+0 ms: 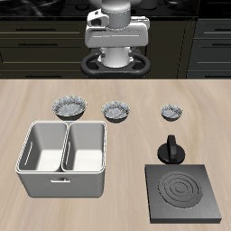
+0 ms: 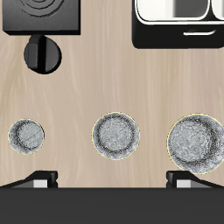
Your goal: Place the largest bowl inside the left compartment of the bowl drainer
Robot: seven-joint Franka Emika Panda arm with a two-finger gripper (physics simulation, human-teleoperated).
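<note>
The largest bowl [image 1: 69, 107] is grey-white speckled inside and stands upright on the table just behind the bowl drainer [image 1: 63, 183]. It also shows in the wrist view [image 2: 197, 142]. The drainer is a light grey tub with two deep square wells, both empty; its rim shows in the wrist view [image 2: 175, 19]. My gripper [image 1: 115, 56] hangs high over the table's back edge, well behind the bowls. In the wrist view the gripper [image 2: 112, 180] is open and empty, with its fingertips [image 2: 42, 180] far apart.
Two smaller speckled bowls [image 1: 116, 110] [image 1: 172, 112] stand in a row with the largest one. A flat black burner plate [image 1: 183, 191] lies near the front edge, with a small black knob [image 1: 171, 150] just behind it.
</note>
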